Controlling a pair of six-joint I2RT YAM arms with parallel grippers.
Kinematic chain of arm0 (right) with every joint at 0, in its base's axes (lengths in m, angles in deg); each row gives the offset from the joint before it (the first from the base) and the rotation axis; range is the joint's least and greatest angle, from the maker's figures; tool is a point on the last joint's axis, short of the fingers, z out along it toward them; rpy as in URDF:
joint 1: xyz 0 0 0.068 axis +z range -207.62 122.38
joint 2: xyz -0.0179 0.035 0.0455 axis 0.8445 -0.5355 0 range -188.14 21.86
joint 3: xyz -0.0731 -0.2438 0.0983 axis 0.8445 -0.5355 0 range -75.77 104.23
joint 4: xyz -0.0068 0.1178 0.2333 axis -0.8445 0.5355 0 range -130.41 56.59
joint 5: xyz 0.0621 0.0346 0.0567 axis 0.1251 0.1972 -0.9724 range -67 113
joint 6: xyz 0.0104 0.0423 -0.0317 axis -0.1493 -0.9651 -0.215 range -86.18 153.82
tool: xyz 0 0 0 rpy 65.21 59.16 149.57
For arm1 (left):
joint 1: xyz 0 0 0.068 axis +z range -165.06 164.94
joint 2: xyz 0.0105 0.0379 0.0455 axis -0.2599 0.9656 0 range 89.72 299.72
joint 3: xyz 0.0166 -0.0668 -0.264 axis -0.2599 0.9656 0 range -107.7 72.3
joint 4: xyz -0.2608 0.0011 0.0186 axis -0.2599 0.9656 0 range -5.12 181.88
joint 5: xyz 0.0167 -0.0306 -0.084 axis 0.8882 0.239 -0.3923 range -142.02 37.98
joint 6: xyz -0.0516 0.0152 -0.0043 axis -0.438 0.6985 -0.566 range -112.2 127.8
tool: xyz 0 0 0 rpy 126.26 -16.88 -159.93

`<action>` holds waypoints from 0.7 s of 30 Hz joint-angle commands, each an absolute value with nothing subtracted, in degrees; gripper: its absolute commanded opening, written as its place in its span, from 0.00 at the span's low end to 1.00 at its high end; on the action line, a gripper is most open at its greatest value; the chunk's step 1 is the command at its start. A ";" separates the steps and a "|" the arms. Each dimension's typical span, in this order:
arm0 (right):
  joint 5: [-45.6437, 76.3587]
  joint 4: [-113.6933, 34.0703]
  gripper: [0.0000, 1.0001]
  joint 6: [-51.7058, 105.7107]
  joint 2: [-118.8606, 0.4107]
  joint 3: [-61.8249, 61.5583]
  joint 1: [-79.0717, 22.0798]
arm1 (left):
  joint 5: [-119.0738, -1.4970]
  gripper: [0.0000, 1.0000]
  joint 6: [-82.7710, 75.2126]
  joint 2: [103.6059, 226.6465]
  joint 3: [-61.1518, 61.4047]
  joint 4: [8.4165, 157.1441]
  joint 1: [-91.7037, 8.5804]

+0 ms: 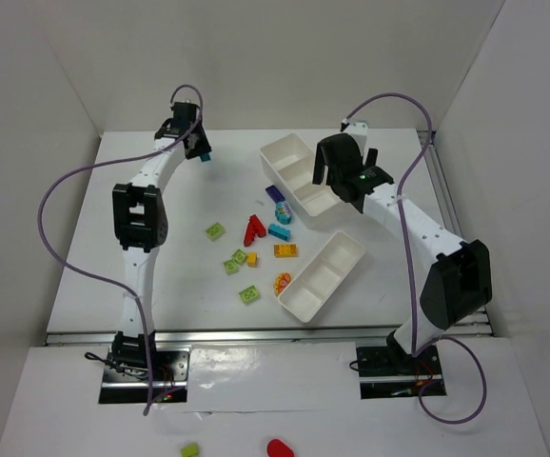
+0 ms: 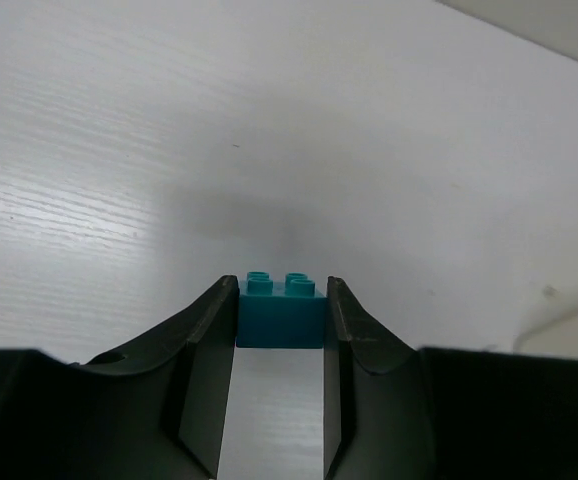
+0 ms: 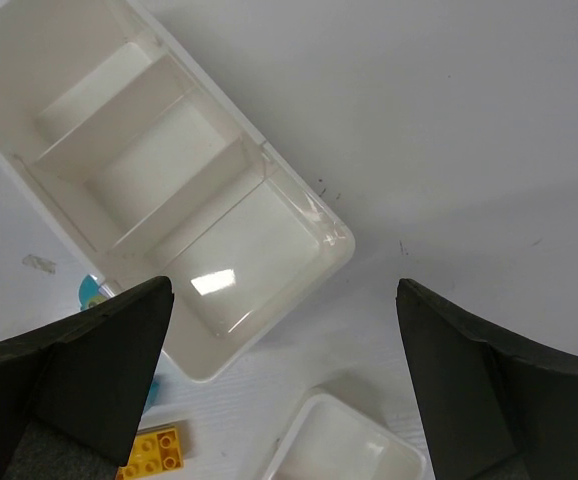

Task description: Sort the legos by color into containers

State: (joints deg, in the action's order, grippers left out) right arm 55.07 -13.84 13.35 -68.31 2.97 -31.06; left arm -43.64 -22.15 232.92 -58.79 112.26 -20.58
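Now your left gripper (image 2: 281, 295) pinches a teal brick (image 2: 280, 322) well left of the far tray (image 1: 289, 157), while your right gripper (image 3: 284, 290) hangs wide open above that tray.

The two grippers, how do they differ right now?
The left gripper is closed on a teal brick; the right gripper stands wide open and empty. The left gripper is over bare table; the right gripper hangs above the far tray. Both have black fingers.
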 commanded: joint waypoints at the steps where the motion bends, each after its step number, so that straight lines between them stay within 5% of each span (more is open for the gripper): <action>1: 55.25 -13.78 1.00 11.93 -65.08 3.60 -31.43 | -52.36 0.05 -21.38 222.27 -57.35 111.07 -23.05; 13: 57.01 -13.60 1.00 9.56 -59.62 -0.27 -31.43 | -60.81 0.04 -24.27 223.04 -61.30 109.69 -35.97; 21: 58.24 -12.98 1.00 8.94 -57.42 -1.32 -31.43 | -61.87 0.14 -25.51 229.20 -65.78 105.19 -37.83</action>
State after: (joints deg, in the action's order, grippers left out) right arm 56.28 -13.07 10.00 -60.14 -1.22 -31.14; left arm -61.00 -23.97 228.41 -63.69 108.39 -38.44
